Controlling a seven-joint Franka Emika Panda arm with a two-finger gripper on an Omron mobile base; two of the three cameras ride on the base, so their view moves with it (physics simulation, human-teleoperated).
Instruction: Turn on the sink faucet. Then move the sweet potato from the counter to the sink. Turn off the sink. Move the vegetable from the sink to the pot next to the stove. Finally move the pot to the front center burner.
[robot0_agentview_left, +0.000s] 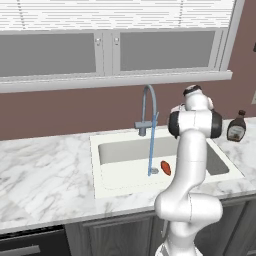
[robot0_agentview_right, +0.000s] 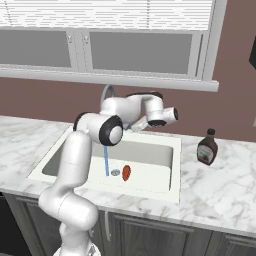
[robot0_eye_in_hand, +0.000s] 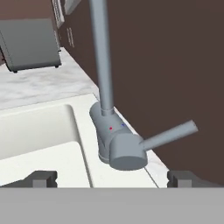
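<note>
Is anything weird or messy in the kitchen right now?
Nothing is spilled or broken. The sink faucet is running, a thin blue stream falling into the sink beside the sweet potato lying on its floor. The open gripper faces the faucet's lever. The brown bottle stands upright.
</note>
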